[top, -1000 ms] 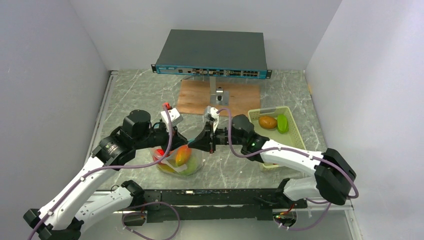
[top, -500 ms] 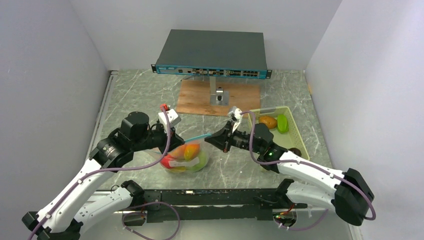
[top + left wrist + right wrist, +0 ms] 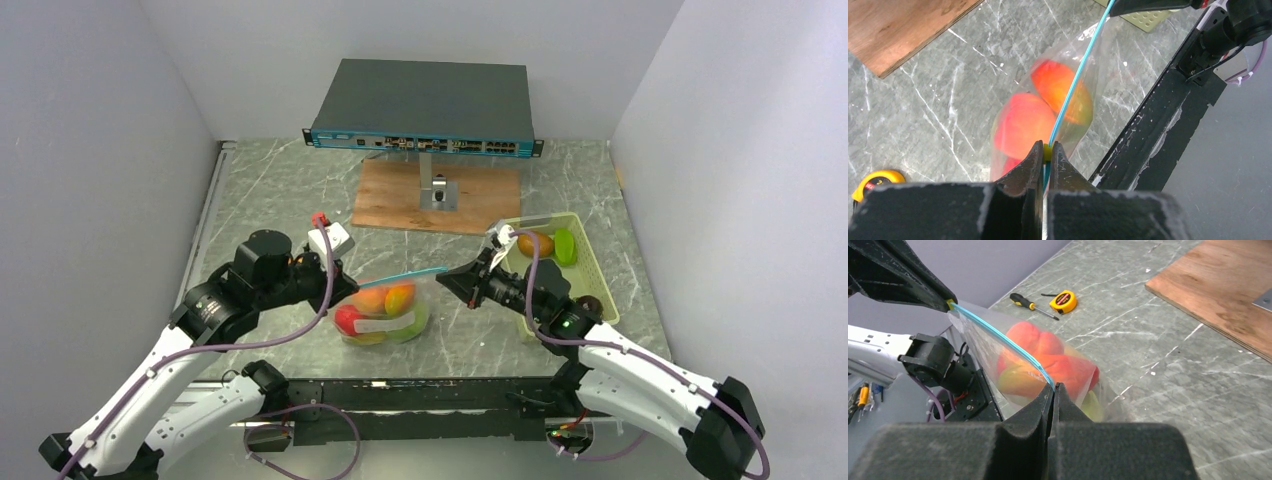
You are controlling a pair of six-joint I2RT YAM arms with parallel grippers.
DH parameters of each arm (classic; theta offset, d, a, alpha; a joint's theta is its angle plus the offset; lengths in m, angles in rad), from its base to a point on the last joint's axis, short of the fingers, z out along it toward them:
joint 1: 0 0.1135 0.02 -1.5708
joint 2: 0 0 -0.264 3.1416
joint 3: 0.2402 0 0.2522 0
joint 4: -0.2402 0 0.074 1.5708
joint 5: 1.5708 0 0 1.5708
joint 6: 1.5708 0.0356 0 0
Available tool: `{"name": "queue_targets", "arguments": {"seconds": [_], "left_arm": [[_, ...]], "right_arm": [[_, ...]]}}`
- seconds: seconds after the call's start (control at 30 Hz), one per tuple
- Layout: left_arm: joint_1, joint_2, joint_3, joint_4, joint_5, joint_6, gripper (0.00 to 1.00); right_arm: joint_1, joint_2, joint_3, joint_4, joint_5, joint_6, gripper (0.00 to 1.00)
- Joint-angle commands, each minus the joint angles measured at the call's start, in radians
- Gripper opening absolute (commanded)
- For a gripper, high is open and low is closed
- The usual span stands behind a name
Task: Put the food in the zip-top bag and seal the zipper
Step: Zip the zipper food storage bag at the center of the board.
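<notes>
L end effector [image 3: 1046,150]: tips pressed together, pinching one end of the zipper [image 3: 1075,80] at its yellow-ish end tab. R end effector [image 3: 1054,390]: tips also pressed together, pinching the same strip partway along, sliding toward its opposite end. The teal strip runs straight and taut btwn the two, held up off the surface [image 3: 270,190].

The zip-top bag [image 3: 385,315] hangs below the strip, its bottom at or near the surface in front of the arm bases. The food [image 3: 1023,125] sits inside: red, orange/peach and green pcs bunched at the bottom.

Step, as I judge it: sealing. Filling looks mostly done, but an orange pc [image 3: 535,244] and a green pc [image 3: 565,246] lie in the pale green tray [image 3: 590,270] by the R arm, not bagged. Can't tell if the zipper tracks are mated along the whole length.

Next move prob calls for L still anchoring its end while R keeps running along the strip w/ firm pinch pressure, keeping it taut so it doesn't buckle. If already shut, then lower and let go.

Writing/labels:
- White label patch on the bag front in top view, unreadable.
- Yellow tape measure [image 3: 1063,301], next to a screwdriver [image 3: 1030,305]: face marking too small to read.
- Network switch [image 3: 420,100] at the back behind a wood board [image 3: 440,195]: port row visible, no legible text or brand.
</notes>
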Motion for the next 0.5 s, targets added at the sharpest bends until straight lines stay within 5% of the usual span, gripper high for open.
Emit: {"name": "queue_targets", "arguments": {"seconds": [0.0, 0.47], "left_arm": [[0.004, -0.04, 0.032, -0.066, -0.063, 0.012, 0.0], [0.005, -0.138, 0.052, -0.16, -0.119, -0.016, 0.0]], "right_arm": [[-0.024, -0.083, -0.01, -0.086, 0.129, -0.014, 0.0], [-0.029, -0.233, -0.004, -0.234, 0.176, -0.024, 0.0]]}}
